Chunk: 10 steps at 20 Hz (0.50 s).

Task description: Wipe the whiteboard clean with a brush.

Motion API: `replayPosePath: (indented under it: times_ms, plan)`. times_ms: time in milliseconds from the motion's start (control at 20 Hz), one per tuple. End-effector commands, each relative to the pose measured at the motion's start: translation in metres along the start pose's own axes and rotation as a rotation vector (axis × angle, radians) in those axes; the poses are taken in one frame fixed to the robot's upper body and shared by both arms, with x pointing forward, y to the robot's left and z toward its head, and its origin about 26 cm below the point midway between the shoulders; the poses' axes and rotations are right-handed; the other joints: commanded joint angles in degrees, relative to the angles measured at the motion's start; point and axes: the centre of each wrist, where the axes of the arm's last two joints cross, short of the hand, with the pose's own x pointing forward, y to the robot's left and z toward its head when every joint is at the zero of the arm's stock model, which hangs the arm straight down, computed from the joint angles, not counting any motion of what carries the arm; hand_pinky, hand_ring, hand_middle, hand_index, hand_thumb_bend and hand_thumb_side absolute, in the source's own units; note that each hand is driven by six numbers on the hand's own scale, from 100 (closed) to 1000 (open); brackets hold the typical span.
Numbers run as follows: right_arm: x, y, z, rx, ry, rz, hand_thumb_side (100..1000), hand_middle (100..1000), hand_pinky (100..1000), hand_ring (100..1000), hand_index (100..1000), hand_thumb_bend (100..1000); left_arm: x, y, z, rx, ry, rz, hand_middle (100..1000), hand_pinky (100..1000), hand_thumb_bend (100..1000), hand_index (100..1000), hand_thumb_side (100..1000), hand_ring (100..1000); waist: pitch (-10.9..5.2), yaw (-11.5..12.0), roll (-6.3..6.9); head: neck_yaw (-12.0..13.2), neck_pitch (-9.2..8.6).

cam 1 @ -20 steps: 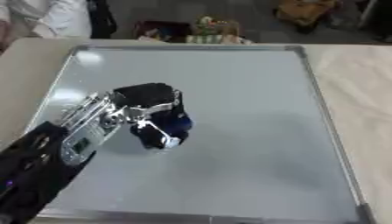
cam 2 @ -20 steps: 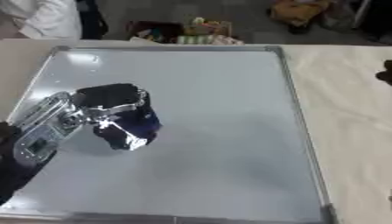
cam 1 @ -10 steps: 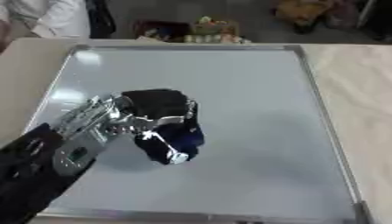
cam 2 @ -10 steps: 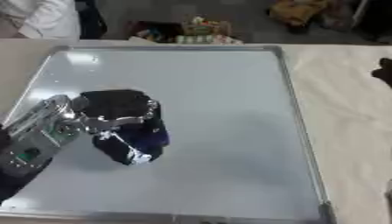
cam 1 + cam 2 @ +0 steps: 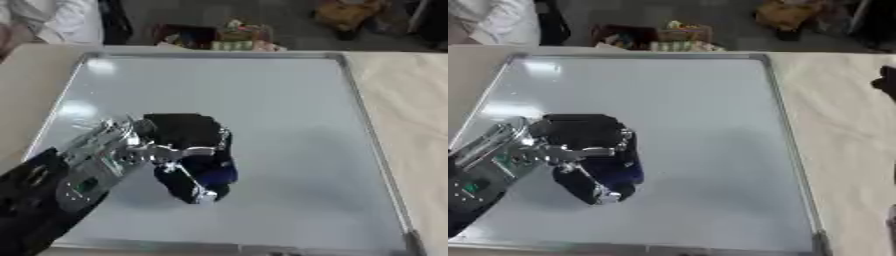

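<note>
The whiteboard point(image 5: 280, 100) lies flat on the table, silver-framed, its surface showing no marks, only light glare at the upper left. My left hand point(image 5: 179, 147) reaches in from the lower left and hovers over the board's lower left part, its fingers curled round a dark blue brush point(image 5: 214, 172) held above the surface. A dark bit of my right hand point(image 5: 885, 80) shows at the right edge of the right eye view, off the board over the table.
The beige table point(image 5: 411, 105) runs along the right of the board. Beyond the far edge sit cluttered small objects point(image 5: 232, 35) on the floor, and a person in white point(image 5: 52, 20) stands at the upper left.
My left hand has moved with the brush above the board toward its near edge, a little to the right. The board has stayed put.
</note>
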Motion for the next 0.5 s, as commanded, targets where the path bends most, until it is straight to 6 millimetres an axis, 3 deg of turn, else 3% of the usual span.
replayPosePath:
  times_ms: [50, 400, 500]
  plan:
    - [0.0045, -0.0024, -0.0044, 0.003, -0.023, 0.006, 1000, 578, 878, 855, 914, 108, -0.0013, 0.0025, 0.0013, 0.001, -0.012, -0.035, 183, 301, 100, 475, 241, 374, -1.14, -0.07, -0.08, -0.18, 0.25]
    - [0.0044, -0.0023, -0.004, 0.001, -0.022, 0.005, 1000, 578, 878, 855, 914, 110, -0.0008, 0.0002, -0.0003, 0.027, -0.119, -0.141, 255, 340, 100, 470, 228, 424, -1.12, -0.04, -0.11, -0.35, 0.09]
    - [0.0043, -0.0023, -0.0039, 0.001, -0.021, 0.006, 1000, 578, 879, 855, 914, 110, -0.0025, -0.0026, -0.0011, 0.018, -0.141, -0.156, 345, 362, 100, 469, 229, 480, -1.1, -0.04, -0.12, -0.37, 0.06]
